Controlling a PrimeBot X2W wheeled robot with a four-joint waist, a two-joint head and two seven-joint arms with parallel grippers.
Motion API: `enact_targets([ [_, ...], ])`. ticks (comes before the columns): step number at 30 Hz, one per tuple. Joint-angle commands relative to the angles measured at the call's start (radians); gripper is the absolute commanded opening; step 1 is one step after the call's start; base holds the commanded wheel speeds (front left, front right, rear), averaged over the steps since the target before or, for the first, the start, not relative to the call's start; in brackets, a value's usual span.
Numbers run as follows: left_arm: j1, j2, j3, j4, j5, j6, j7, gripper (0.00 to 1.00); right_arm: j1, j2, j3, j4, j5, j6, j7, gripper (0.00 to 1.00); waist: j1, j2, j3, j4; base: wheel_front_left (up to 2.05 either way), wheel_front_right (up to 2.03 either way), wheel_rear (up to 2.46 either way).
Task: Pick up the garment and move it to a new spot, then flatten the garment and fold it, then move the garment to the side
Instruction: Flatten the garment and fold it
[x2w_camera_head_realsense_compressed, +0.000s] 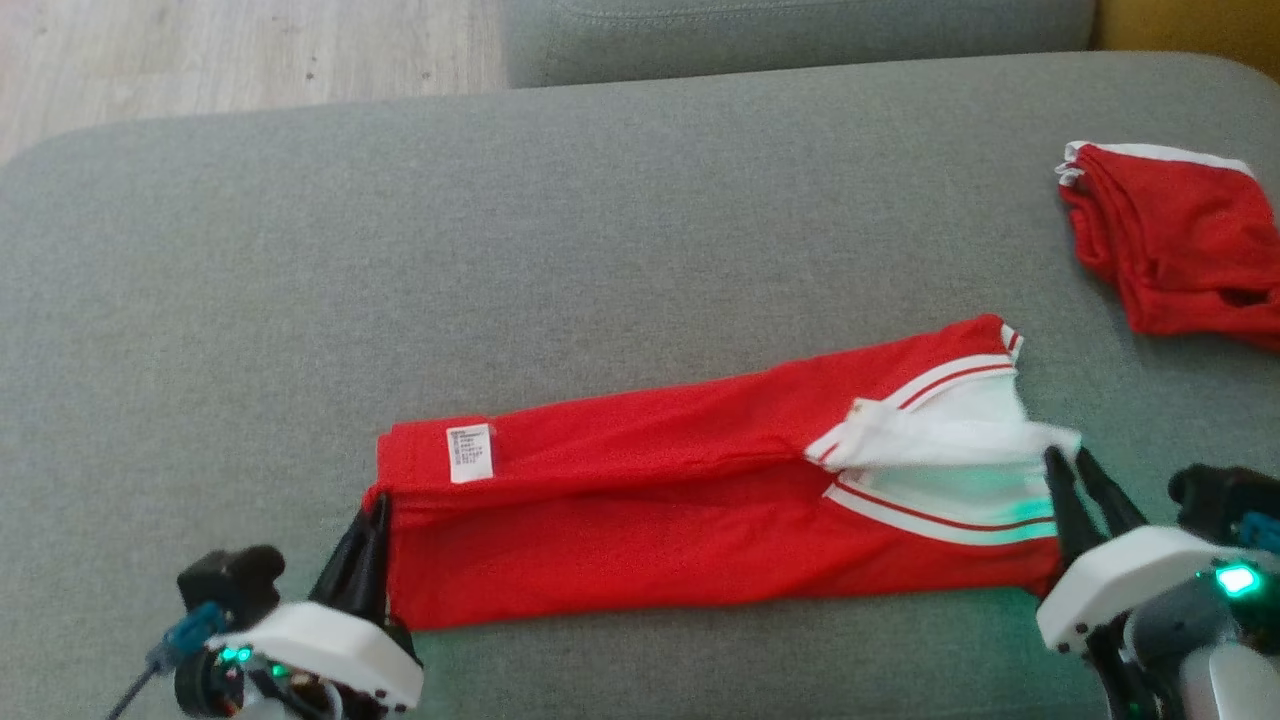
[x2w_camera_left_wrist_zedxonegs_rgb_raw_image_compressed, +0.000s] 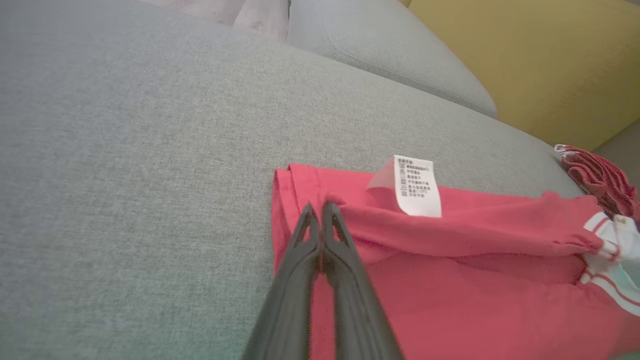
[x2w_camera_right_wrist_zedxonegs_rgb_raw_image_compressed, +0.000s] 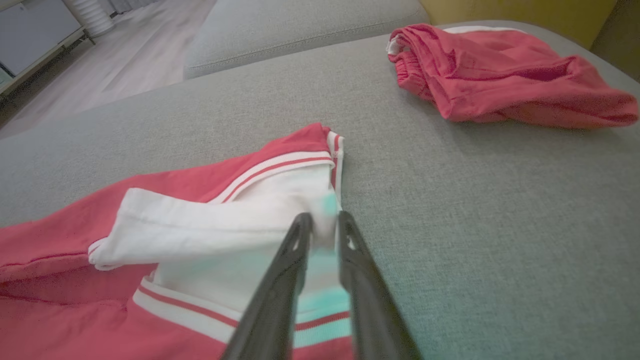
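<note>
The garment (x2w_camera_head_realsense_compressed: 650, 520) is red with a white, red-striped collar end and lies folded into a long band across the grey cushion (x2w_camera_head_realsense_compressed: 600, 250). A white care label (x2w_camera_head_realsense_compressed: 469, 452) shows near its left end. My left gripper (x2w_camera_head_realsense_compressed: 375, 505) is shut on the garment's left hem corner, and the left wrist view shows its fingertips (x2w_camera_left_wrist_zedxonegs_rgb_raw_image_compressed: 320, 207) pressed together at the folded edge of the garment (x2w_camera_left_wrist_zedxonegs_rgb_raw_image_compressed: 475, 280) beside the label (x2w_camera_left_wrist_zedxonegs_rgb_raw_image_compressed: 417, 186). My right gripper (x2w_camera_head_realsense_compressed: 1066, 460) stands slightly open at the white collar flap. In the right wrist view its tips (x2w_camera_right_wrist_zedxonegs_rgb_raw_image_compressed: 324, 220) are parted, with white cloth of the garment (x2w_camera_right_wrist_zedxonegs_rgb_raw_image_compressed: 225, 220) between them.
A second red garment (x2w_camera_head_realsense_compressed: 1180, 240) lies bunched at the cushion's right edge, also in the right wrist view (x2w_camera_right_wrist_zedxonegs_rgb_raw_image_compressed: 500, 75). Another grey cushion (x2w_camera_head_realsense_compressed: 800, 35) sits behind, wooden floor (x2w_camera_head_realsense_compressed: 250, 50) at the far left, and a yellow surface (x2w_camera_left_wrist_zedxonegs_rgb_raw_image_compressed: 550, 60) beyond.
</note>
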Motion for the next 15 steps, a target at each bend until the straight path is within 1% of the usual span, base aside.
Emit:
enact_targets([
  [1,-0.018,0.016,0.035,-0.029,0.013,0.009,-0.020,1.00,-0.011,-0.004,0.011,-0.031,-0.006,0.007,-0.015,1.00,0.0001,-0.0001,-0.005,0.001,0.00,0.00,0.00],
  [5,0.011,0.017,0.040,-0.054,0.045,0.038,-0.078,1.00,0.020,0.008,-0.009,-0.034,-0.014,0.007,-0.030,1.00,0.0001,-0.0001,-0.024,0.009,0.00,0.00,0.00],
  [9,0.038,0.013,0.061,-0.100,0.068,0.078,-0.137,1.00,0.047,0.014,-0.048,-0.063,-0.018,0.007,-0.026,1.00,0.0001,-0.0001,-0.047,0.026,0.00,0.00,0.00],
  [15,0.052,0.015,0.088,-0.162,0.099,0.136,-0.171,1.00,0.016,0.005,-0.072,-0.079,-0.050,0.007,0.014,1.00,0.0001,-0.0001,-0.069,0.065,0.00,0.00,0.00],
])
